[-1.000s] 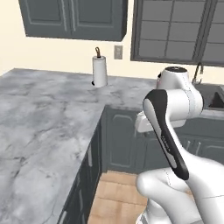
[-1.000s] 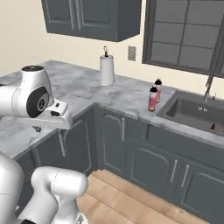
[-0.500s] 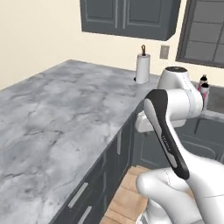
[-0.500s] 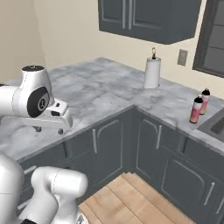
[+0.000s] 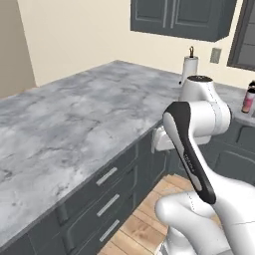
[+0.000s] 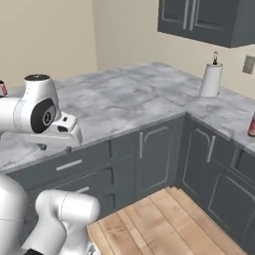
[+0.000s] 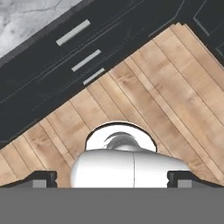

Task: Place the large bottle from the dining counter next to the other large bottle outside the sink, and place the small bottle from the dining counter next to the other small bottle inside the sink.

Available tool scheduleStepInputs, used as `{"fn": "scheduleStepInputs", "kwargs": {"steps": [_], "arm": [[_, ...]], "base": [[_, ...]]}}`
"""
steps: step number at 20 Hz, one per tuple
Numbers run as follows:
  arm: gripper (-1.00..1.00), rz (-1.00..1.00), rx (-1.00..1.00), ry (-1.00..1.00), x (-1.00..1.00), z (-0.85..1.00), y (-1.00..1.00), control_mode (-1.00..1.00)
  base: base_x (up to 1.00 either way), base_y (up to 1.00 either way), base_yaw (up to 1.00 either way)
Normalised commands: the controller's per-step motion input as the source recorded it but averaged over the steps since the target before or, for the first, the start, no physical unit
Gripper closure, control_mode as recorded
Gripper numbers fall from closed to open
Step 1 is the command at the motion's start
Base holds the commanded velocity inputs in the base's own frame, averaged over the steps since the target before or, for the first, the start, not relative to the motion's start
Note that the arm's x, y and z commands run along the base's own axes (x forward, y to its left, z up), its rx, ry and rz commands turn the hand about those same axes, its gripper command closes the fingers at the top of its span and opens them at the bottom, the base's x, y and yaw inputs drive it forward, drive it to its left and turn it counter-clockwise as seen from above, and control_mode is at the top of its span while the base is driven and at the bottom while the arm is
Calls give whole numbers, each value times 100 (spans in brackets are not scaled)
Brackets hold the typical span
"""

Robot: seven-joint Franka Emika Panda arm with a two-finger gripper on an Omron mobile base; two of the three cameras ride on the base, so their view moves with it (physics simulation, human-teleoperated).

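**Hunting for the bottles, nothing picked up yet**

A red bottle (image 5: 247,98) with a dark cap stands on the worktop (image 5: 74,124) near its far right end, at the right edge of the left base view. The right base view catches it too, by the front edge of the worktop at the right. It looks like one of the bottles near the sink, but I cannot tell which. At the far left edge of the right base view a small reddish thing (image 6: 2,88) peeks out; it may be a bottle.

The claw (image 7: 112,178) is spread wide and holds nothing. It points down at the wood floor (image 7: 175,100) by the dark drawers (image 7: 83,43).

So both bottles are left to move.

The paper towel roll (image 6: 210,78) stands at the back edge of the worktop.
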Motion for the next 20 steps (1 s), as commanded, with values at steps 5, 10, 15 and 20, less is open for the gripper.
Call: {"fn": "scheduleStepInputs", "kwargs": {"steps": [5, 10, 15, 20], "arm": [[-100, 0, 0, 0, 0, 0, 0, 100], [-100, 0, 0, 0, 0, 0, 0, 100], [-100, 0, 0, 0, 0, 0, 0, 100], [-100, 0, 0, 0, 0, 0, 0, 100]], "base": [[-93, 73, 27], [-69, 99, 37], [-57, 83, 47], [-29, 98, 35]]}}
